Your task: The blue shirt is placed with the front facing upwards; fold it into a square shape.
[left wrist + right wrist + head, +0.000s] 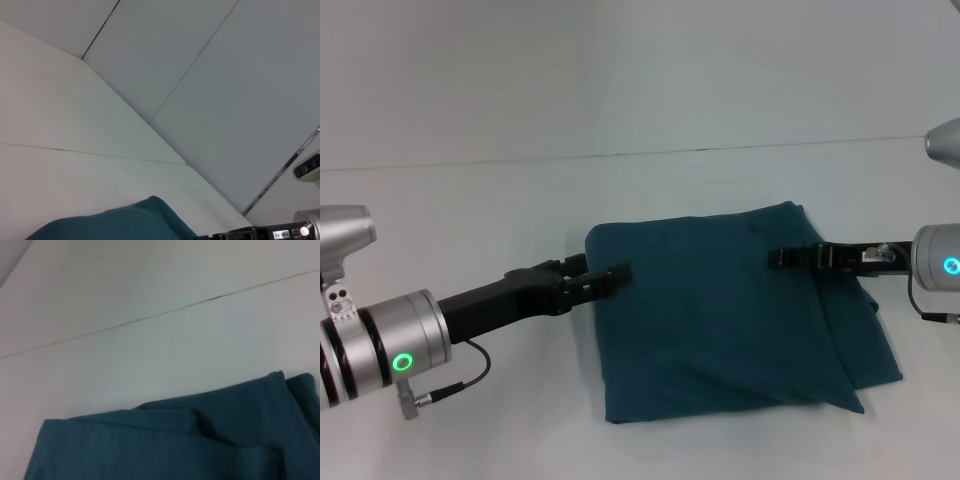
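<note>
The blue shirt (720, 310) lies folded into a rough rectangle on the white table (460, 210), plain teal side up with no print showing. One layer sticks out at its right and front edge. My left gripper (605, 270) is at the shirt's left edge, tips just over the cloth, fingers apart and holding nothing. My right gripper (775, 258) hovers over the shirt's right part, near the back. The shirt's edge shows in the left wrist view (115, 225), and its folded layers show in the right wrist view (175, 445).
The table's far edge (620, 155) meets a pale wall behind. Bare table surface lies left, right and in front of the shirt. Part of my right arm (260, 233) shows in the left wrist view.
</note>
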Controlling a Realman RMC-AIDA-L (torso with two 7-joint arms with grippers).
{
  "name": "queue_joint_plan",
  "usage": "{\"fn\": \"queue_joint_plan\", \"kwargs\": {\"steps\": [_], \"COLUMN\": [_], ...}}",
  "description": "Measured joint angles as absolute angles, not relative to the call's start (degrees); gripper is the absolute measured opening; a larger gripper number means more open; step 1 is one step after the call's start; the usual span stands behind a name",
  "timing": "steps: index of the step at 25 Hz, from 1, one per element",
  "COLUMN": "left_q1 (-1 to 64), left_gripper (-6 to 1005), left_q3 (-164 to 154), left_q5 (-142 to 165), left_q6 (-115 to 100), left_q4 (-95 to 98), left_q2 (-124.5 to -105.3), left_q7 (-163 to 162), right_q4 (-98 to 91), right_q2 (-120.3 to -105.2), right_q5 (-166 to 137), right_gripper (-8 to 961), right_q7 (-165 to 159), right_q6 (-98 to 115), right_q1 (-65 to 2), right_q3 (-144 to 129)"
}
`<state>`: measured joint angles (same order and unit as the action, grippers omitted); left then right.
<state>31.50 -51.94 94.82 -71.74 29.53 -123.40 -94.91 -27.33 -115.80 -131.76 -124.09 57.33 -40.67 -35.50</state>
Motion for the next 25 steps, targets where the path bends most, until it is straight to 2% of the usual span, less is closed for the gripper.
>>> {"fn": "queue_joint_plan", "kwargs": {"steps": [7, 15, 25], "left_q1": [31.59, 31.19, 31.06], "left_gripper": [960, 959, 958], "left_q3": [-51.94, -51.94, -51.94], "left_q5": [94.82, 94.82, 94.82], "left_q6": [-71.19, -70.65, -70.71], "left_q4": [29.53, 29.53, 29.53], "left_q2": [-123.4, -123.49, -123.57], "left_q7": [-94.97, -95.0, -95.0], "right_q4": [-27.5, -27.35, -27.33], "right_q2": [-116.54, -117.12, -117.14], "right_q5": [-131.42, -131.56, -131.57], "right_gripper": [715, 486, 93], "right_q7": [-123.57, -123.68, -124.49], "right_q6": [56.4, 54.15, 53.66], "right_q1": [-41.71, -42.72, -42.29], "right_q3": [-35.53, -37.77, -37.79]}}
